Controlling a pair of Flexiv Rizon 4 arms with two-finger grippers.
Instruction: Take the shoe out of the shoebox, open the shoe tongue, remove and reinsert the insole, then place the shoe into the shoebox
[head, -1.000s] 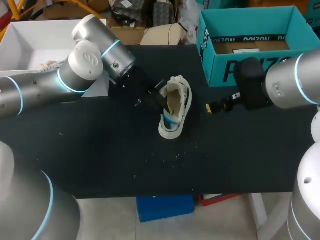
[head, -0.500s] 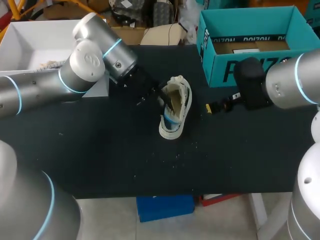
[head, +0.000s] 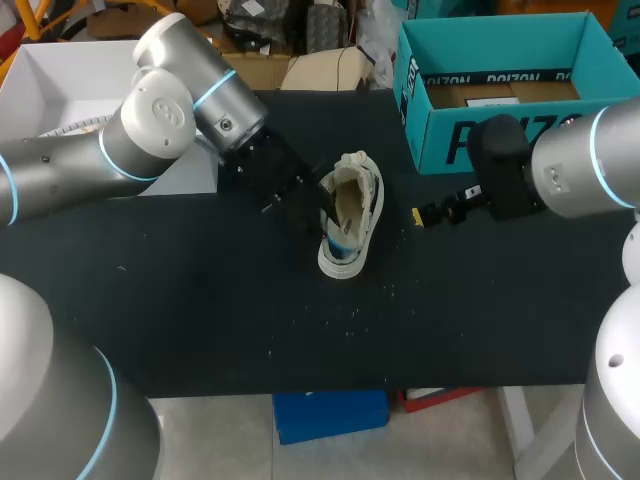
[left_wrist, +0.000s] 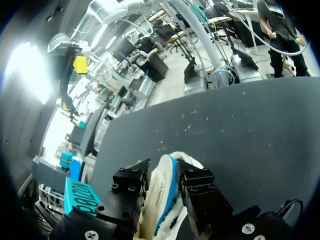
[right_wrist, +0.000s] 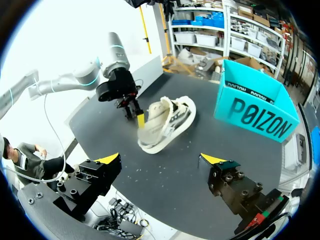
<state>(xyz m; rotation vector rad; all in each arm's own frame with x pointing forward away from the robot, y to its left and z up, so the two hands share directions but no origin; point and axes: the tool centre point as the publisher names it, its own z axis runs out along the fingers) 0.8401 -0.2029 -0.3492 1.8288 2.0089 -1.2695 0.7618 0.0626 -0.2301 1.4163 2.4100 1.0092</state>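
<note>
A cream sneaker (head: 352, 215) with blue trim stands upright on its sole in the middle of the black table, its opening facing up. My left gripper (head: 322, 208) is at its left side. In the left wrist view the shoe's white-and-blue heel rim (left_wrist: 162, 187) stands between the slightly parted fingers of this gripper (left_wrist: 162, 172), which is closing. The right wrist view shows one yellow tip of the left gripper (right_wrist: 138, 117) at the edge of the shoe (right_wrist: 167, 122). My right gripper (head: 427, 213) hangs wide open to the shoe's right, with nothing between its tips (right_wrist: 160, 159). The teal shoebox (head: 500, 135) stands at the back right.
A white open box (head: 60, 80) sits at the table's back left, beside my left arm. The teal shoebox (right_wrist: 255, 117) holds brown packing. Small pale crumbs (head: 350, 312) dot the black mat in front of the shoe.
My left gripper's fingers have parted and it has risen a little and shifted along the shoe's side toward the heel. The shoe and the right arm have stayed put.
</note>
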